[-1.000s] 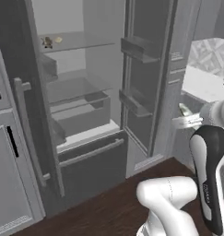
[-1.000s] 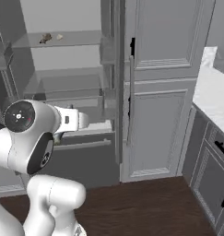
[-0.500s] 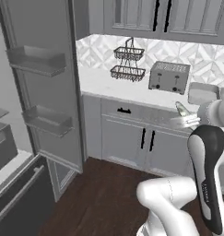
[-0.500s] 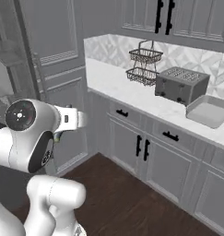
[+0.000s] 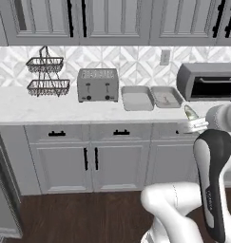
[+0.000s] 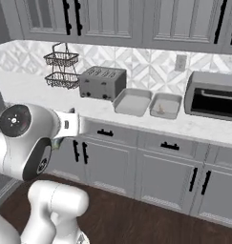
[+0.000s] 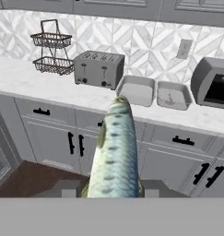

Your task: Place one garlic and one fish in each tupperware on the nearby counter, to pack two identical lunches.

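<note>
Short of the toaster, gripper clamps fish; next carry to left tupperware, seemingly empty.

White counter runs wide above grey cabinets; toaster sits by the wire basket stand; two grey tupperware trays sit side by side right of it, the right one holding something small; toaster oven beyond; fish tip pokes up beside the arm's wrist at right.
</note>
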You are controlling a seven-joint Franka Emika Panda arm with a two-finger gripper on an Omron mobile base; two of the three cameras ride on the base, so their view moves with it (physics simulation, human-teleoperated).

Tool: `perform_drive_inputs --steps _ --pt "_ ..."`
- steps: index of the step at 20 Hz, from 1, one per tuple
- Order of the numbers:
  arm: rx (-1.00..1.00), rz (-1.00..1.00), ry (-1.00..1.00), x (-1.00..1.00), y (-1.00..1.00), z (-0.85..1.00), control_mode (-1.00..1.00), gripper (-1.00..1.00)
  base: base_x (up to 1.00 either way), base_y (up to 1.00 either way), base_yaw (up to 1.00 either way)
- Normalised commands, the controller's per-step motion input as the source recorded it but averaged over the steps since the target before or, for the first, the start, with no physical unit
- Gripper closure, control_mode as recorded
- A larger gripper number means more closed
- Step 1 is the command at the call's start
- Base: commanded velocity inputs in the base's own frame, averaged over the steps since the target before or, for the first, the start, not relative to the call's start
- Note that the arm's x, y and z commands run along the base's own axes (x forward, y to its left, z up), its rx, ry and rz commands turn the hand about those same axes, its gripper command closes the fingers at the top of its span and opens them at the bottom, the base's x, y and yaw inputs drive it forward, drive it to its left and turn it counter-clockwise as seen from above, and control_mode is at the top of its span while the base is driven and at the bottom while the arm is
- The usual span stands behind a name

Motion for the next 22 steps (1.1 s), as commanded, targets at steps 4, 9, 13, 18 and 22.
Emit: perform_drive_inputs --steps 4,9,13,18,22 --pt "0.00 0.00 0.00 0.00 0.00 0.00 1.00 1.00 1.00 -0.84 -0.11" --pt "0.00 0.00 0.00 0.00 0.00 0.00 1.00 1.00 1.00 -0.23 -0.39" --pt "0.00 0.00 0.00 0.00 0.00 0.00 1.00 1.00 1.00 0.23 -0.13" --pt "-0.01 0.00 0.08 0.20 -0.01 -0.18 -1.00 1.00 0.80 0.00 -0.01" --pt "-0.06 0.00 0.37 1.00 -0.31 -1.00 -1.00 1.00 0.00 0.00 0.00"
